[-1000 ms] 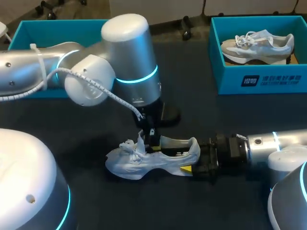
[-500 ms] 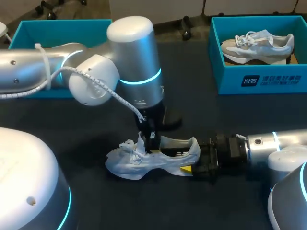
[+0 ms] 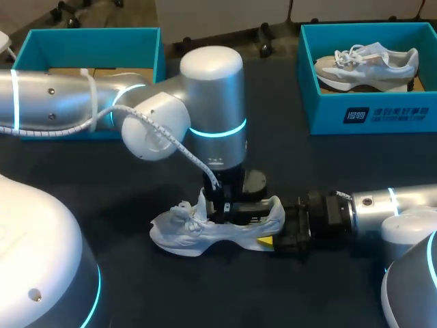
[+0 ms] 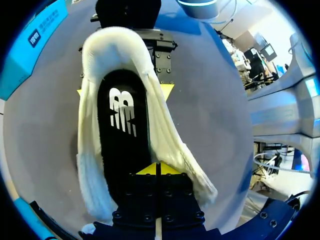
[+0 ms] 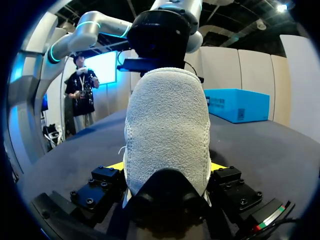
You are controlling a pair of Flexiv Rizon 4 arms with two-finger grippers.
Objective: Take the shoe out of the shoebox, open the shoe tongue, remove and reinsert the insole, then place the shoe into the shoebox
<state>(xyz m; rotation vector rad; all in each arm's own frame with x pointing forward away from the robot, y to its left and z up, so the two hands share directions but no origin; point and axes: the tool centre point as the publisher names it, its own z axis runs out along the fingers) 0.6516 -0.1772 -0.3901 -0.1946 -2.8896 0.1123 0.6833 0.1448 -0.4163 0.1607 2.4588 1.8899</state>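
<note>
Our left arm (image 3: pixel 205 116) has shifted along the shoe (image 3: pixel 184 236) toward its heel. The left jaws, together, now stand on the insole (image 4: pixel 122 130) inside the opening. The right jaws stay clamped on the heel, and the shoe rests on the worktop (image 3: pixel 102 184). We judge insole removal to be next.

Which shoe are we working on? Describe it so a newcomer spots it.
Look at the middle of the dark table. A white shoe lies there outside any box, heel clamped in the right gripper. The other shoe sits inside the blue shoebox at the robot's right.
</note>
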